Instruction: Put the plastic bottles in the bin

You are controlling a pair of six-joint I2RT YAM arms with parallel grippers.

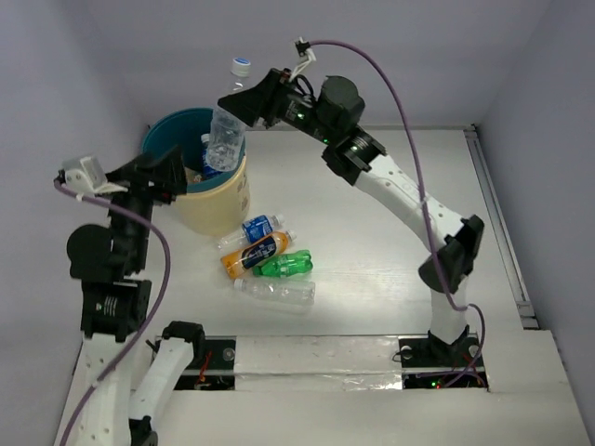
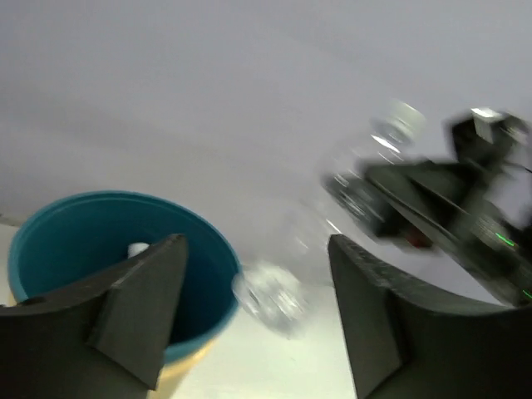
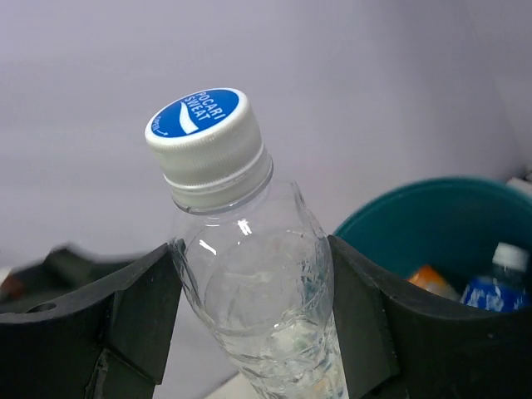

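Observation:
My right gripper [image 1: 244, 105] is shut on a clear crinkled bottle [image 1: 227, 133] with a white and blue cap, holding it upright over the far right of the bin's rim. In the right wrist view the bottle [image 3: 249, 283] is clamped between the two pads. The bin [image 1: 220, 206] has a teal inside and a cream wall, and holds a blue-labelled bottle [image 3: 493, 288] and an orange one [image 3: 427, 278]. My left gripper [image 1: 177, 172] is open and empty at the bin's left rim [image 2: 50, 218]. On the table lie a blue-labelled bottle [image 1: 260, 226], an orange one [image 1: 253, 254], a green one [image 1: 286, 265] and a clear one [image 1: 277, 291].
The loose bottles lie in a cluster just in front of the bin, between the two arms. A white back wall stands close behind the bin. A rail [image 1: 497, 232] runs along the table's right edge. The left wrist view is motion-blurred and shows the right arm [image 2: 440, 208] to its right.

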